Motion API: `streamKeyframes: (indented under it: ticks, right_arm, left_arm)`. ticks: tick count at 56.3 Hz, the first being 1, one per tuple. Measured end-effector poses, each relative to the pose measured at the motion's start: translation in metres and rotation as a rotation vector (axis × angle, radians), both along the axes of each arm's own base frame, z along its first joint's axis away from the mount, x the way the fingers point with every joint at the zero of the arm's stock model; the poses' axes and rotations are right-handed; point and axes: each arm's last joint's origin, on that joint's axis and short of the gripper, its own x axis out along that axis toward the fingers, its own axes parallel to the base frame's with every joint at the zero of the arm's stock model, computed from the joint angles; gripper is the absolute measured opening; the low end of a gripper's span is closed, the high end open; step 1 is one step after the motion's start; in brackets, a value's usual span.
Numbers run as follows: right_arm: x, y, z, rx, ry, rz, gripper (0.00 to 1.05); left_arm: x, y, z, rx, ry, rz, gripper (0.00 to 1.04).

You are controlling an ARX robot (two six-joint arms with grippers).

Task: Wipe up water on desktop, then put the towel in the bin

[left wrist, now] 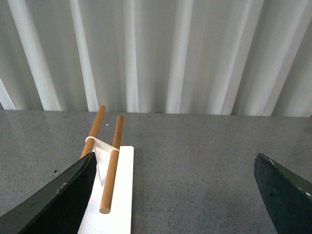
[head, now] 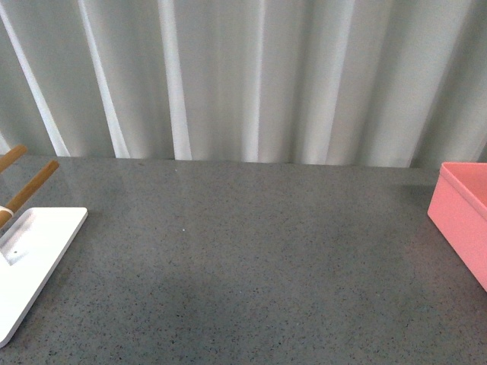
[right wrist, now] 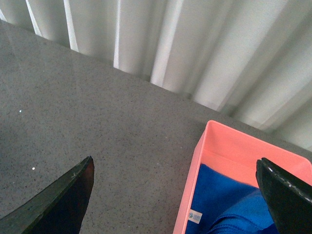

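The dark grey speckled desktop (head: 243,258) fills the front view, where neither arm shows. The salmon-pink bin (head: 464,217) stands at its right edge. In the right wrist view the blue towel (right wrist: 224,207) lies inside the bin (right wrist: 195,170), its white tag against the near wall. My right gripper (right wrist: 178,195) is open and empty, hanging above the bin's near wall and apart from the towel. My left gripper (left wrist: 178,195) is open and empty over bare desktop (left wrist: 195,161), next to the white tray.
A flat white tray (head: 34,258) with brown wooden rods (head: 27,186) sits at the desktop's left edge; it also shows in the left wrist view (left wrist: 119,195). A pleated white curtain (head: 243,76) closes off the back.
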Motion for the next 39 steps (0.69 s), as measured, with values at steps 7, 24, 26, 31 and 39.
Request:
streamKeyframes:
  ticks: [7, 24, 26, 31, 39]
  right_arm:
    - [-0.02, 0.011, -0.015, 0.076, -0.229, -0.242, 0.78]
    - [-0.051, 0.025, -0.053, 0.253, -0.269, -0.344, 0.27]
    - [-0.053, 0.029, -0.056, 0.257, -0.268, -0.338, 0.19]
    - [-0.06, 0.033, -0.062, 0.267, -0.278, -0.314, 0.03]
    - [-0.067, 0.033, -0.071, 0.266, -0.271, -0.32, 0.03]
  left_arm:
    - [0.0, 0.0, 0.0, 0.0, 0.0, 0.0, 0.98]
    - [0.0, 0.0, 0.0, 0.0, 0.0, 0.0, 0.98]
    - [0.0, 0.0, 0.0, 0.0, 0.0, 0.0, 0.98]
    - [0.0, 0.0, 0.0, 0.0, 0.0, 0.0, 0.98]
    - [0.0, 0.0, 0.0, 0.0, 0.0, 0.0, 0.98]
